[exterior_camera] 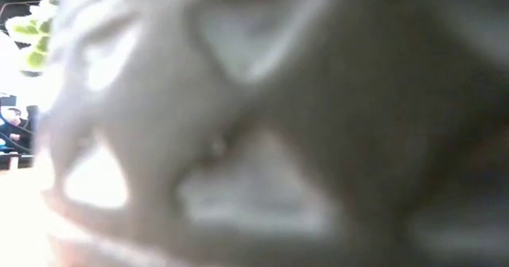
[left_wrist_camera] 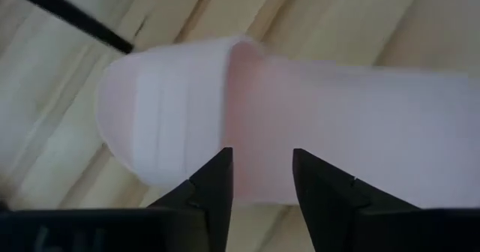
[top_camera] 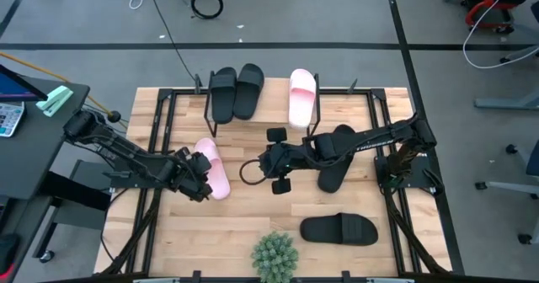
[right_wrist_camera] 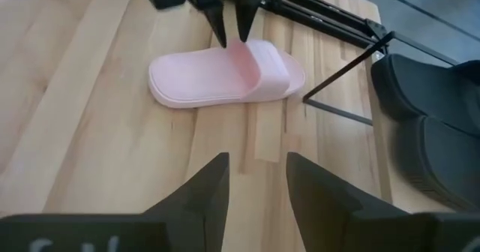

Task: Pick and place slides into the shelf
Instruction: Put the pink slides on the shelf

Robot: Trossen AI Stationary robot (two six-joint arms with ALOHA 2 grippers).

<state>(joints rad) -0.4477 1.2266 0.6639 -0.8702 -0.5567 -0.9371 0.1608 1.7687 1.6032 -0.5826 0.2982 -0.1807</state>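
Note:
A pink slide [top_camera: 214, 168] lies flat on the table left of centre, sole down. My left gripper [top_camera: 198, 172] is open and comes down at it from the left. Its tips [right_wrist_camera: 232, 36] stand over the footbed beside the strap [left_wrist_camera: 161, 109]. My right gripper [top_camera: 271, 160] hovers open at the table's middle, holding nothing, and faces the pink slide [right_wrist_camera: 225, 76]. On the shelf [top_camera: 274, 106] at the far edge lie two black slides [top_camera: 234, 92] and another pink slide [top_camera: 302, 98]. One black slide [top_camera: 335, 155] lies under my right arm, another [top_camera: 339, 229] near the front. My left gripper has its open fingers [left_wrist_camera: 214, 184] over the pink slide's long edge, just behind the strap, slanting down from above and the table's left. Whether the tips touch the footbed [left_wrist_camera: 262, 132] I cannot tell. The slide lies flat on the table.
A small green spiky plant [top_camera: 274, 256] stands at the near edge, and something pale and blurred right at the lens fills the low view. A black cable loop [top_camera: 250, 172] lies by my right gripper. The shelf's wire leg [right_wrist_camera: 337, 87] stands close to the pink slide.

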